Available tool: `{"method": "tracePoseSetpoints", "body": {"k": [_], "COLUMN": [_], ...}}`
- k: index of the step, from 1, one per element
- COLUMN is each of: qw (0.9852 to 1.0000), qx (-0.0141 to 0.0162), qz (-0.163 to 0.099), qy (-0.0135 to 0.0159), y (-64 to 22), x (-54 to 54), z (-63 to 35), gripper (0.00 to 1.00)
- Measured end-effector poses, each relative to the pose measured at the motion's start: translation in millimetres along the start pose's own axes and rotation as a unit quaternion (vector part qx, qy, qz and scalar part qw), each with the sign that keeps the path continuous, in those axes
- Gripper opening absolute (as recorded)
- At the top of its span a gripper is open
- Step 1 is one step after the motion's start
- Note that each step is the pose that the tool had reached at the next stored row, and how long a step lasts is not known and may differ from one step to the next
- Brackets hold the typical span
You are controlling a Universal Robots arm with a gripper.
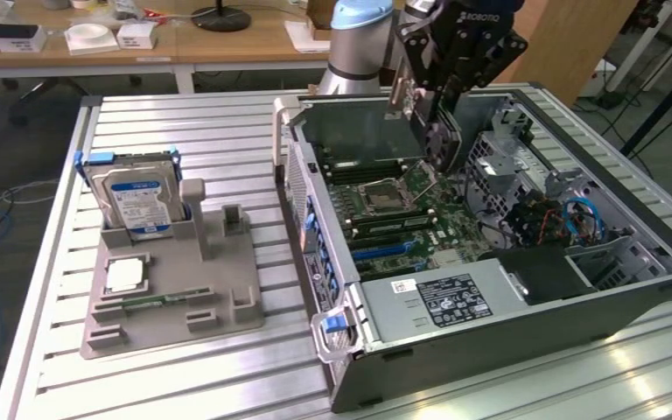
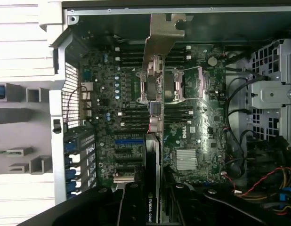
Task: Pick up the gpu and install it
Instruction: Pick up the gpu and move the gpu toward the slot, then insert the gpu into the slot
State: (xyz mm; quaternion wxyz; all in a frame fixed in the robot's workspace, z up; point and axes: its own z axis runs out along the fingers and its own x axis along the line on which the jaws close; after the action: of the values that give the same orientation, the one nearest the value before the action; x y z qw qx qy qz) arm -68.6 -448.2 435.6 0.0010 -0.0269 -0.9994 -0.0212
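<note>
Looking across the slatted surface point(image 1: 196, 367), I see the open computer case point(image 1: 616, 289) at the exterior view's right, and my gripper point(image 1: 436, 92) hanging over its motherboard point(image 1: 430, 219), fingers point(image 2: 131, 205) pinching the gpu point(image 1: 439, 140) upright on edge, silver bracket point(image 2: 162, 33) at one end

The exterior camera stands high off the worktop point(image 1: 172, 385) and looks obliquely down, with the open computer case point(image 1: 523, 341) toward 4 o'clock. The wrist camera, above the tool point(image 2: 153, 202), looks straight down along the gpu point(image 2: 154, 150) from close in. Both views take in the motherboard point(image 1: 430, 219) point(image 2: 108, 117).
</note>
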Motion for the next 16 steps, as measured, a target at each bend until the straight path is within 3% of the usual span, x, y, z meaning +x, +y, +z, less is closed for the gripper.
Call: {"method": "tracePoseSetpoints", "body": {"k": [3,16], "qw": [1.0000,1.0000], "qx": [0.0001,0.0000], "qz": [-0.001,-0.001], "qy": [0.0000,0.0000], "y": [0.1,0.2], "x": [-4.2,-4.2], "z": [-0.1,0.0], "gripper": [0.26,0.26]}}
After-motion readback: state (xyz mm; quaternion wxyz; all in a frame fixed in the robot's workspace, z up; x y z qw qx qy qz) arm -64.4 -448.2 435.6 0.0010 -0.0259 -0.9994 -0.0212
